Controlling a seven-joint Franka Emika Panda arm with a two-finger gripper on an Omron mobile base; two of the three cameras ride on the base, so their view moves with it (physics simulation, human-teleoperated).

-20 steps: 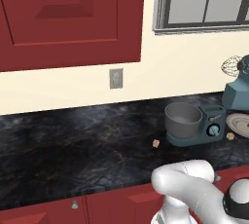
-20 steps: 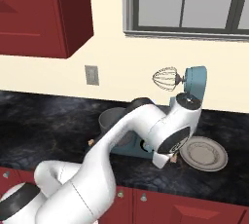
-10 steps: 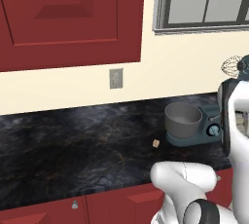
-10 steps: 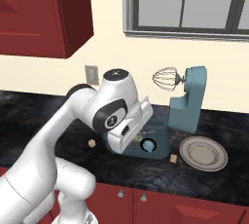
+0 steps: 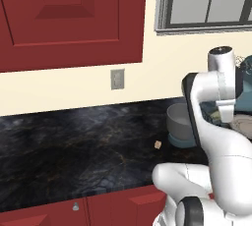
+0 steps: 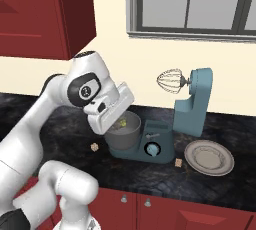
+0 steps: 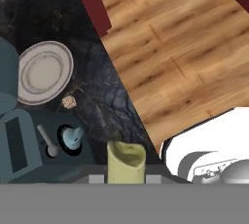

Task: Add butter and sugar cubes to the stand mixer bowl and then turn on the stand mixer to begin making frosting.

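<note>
Now above the stand mixer bowl, pincer clenched around butter.

Round grey plate on black marble counter, wall outlet above.

Base views flank arm, share stand mixer; hand view looks down.

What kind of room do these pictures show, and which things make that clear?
It looks like a home kitchen. A dark stone counter runs along the wall over red cabinets, a stand mixer with its metal bowl stands on it beside a plate, and a window sits above.
</note>
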